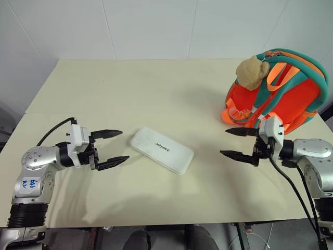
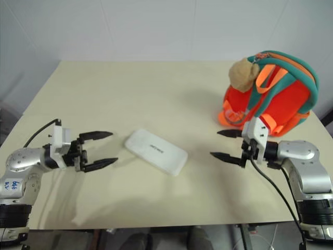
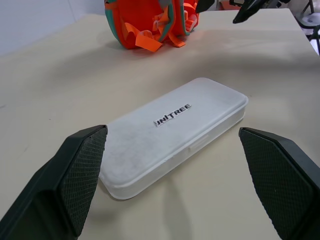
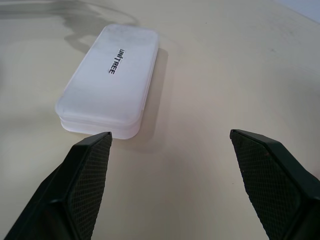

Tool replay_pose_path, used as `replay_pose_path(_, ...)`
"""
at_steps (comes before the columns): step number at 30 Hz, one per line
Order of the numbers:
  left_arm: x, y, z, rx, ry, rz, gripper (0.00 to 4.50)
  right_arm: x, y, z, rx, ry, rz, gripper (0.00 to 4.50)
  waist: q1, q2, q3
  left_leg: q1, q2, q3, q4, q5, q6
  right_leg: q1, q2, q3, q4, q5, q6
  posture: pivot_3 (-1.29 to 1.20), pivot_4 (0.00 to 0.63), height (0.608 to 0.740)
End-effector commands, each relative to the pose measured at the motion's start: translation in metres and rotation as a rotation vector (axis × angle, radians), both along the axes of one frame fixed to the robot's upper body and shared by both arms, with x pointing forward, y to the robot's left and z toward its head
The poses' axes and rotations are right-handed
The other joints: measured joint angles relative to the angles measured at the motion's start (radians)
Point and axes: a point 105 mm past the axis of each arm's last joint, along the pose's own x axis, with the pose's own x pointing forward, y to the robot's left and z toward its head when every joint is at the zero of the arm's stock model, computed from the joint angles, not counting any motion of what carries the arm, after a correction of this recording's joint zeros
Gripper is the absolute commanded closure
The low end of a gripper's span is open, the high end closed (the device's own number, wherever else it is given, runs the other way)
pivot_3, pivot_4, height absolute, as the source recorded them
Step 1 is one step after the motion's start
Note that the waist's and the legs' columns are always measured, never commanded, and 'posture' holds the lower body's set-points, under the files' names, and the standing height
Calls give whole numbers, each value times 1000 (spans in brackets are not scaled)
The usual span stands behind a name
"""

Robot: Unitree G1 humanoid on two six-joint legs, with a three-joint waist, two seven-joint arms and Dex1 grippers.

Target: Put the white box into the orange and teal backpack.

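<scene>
White box (image 1: 162,150) lies flat mid-table, untouched. Left gripper (image 1: 111,148) and right gripper (image 1: 238,142) flank it, jaws spread (likely staging a pickup). Orange and teal backpack (image 1: 285,96) beyond the box, rightward.

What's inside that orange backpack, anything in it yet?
The backpack stands on the table with a plush toy hanging outside. Its fabric hides the inside, so I can't tell. The white box lies out on the table.
</scene>
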Motion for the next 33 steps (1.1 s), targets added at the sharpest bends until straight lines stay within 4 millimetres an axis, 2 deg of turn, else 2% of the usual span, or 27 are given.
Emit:
replay_pose_path(1,-1,0,5,13,-28,3,7,-1,-1,12,5,-60,-11,0,0,0,0,0,0,0,0,0,0,0,0,0,0,0,0,0,150,740)
replay_pose_path(7,9,2,7,6,-47,39,7,-1,6,7,-3,-51,-11,0,0,0,0,0,0,0,1,0,0,0,0,0,0,0,0,0,150,740)
replay_pose_path(10,14,10,7,40,-60,42,7,-4,21,1,0,-29,-11,0,0,0,0,0,0,0,1,0,0,0,0,0,0,0,0,0,150,740)
replay_pose_path(11,17,15,8,44,-61,51,190,-7,26,-2,-1,-20,-6,0,0,0,0,0,0,0,1,0,0,0,1,0,0,0,0,0,150,740)
replay_pose_path(14,27,30,12,64,-74,87,886,-10,33,-13,1,-4,-38,634,1,0,0,0,0,-1,1,0,0,0,1,-1,1,0,0,0,150,740)
replay_pose_path(17,36,38,14,81,-80,96,1804,-12,38,-22,-8,6,-65,1607,1,0,0,0,-1,0,1,0,0,0,0,0,1,0,0,0,150,740)
replay_pose_path(20,47,40,13,91,-74,97,2789,-14,43,-32,-17,28,-86,2678,3,0,0,-1,-1,0,1,0,0,0,0,-1,1,0,1,0,150,740)
replay_pose_path(25,60,33,4,112,-47,58,4381,-29,57,-48,-27,122,-63,4353,2,0,0,-1,-1,0,1,0,0,0,1,-1,1,0,1,0,150,740)
replay_pose_path(26,62,31,1,114,-42,53,4500,-32,58,-52,-33,147,-71,4345,2,0,0,-1,-1,0,2,0,0,0,1,-1,1,0,1,0,150,740)
replay_pose_path(33,81,9,-21,159,-25,68,4500,-34,63,-74,-48,221,-169,4373,2,-1,0,-1,-1,0,4,0,1,0,1,-1,2,0,1,0,150,740)
